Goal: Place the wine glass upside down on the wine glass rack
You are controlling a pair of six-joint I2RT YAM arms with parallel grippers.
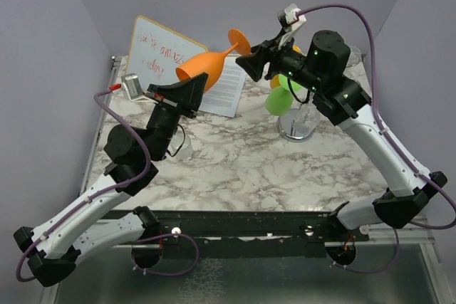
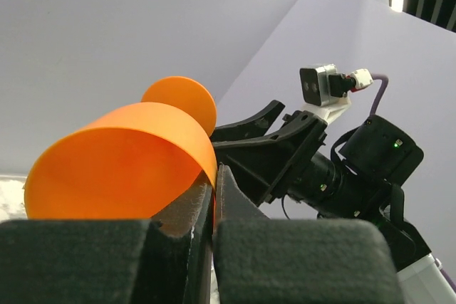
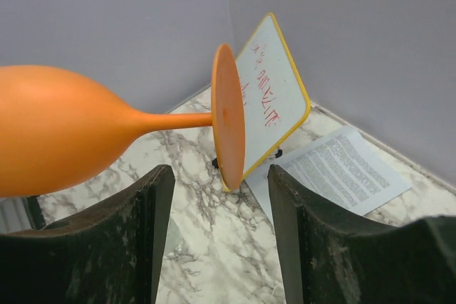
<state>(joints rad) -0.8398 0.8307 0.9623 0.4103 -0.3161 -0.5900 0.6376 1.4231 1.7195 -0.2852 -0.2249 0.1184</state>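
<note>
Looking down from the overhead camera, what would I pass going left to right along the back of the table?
Whiteboard with red writing → orange wine glass, held on its side above the table → chrome wine glass rack.

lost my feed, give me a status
Left gripper shut on wine glass rim, glass sideways in the air. Right gripper open, straddling its foot. Wine glass rack partly hidden behind right arm.

Two pincers [image 1: 187,89] [image 1: 249,58], one whiteboard [image 1: 158,53], one paper sheet [image 1: 226,85]
</note>
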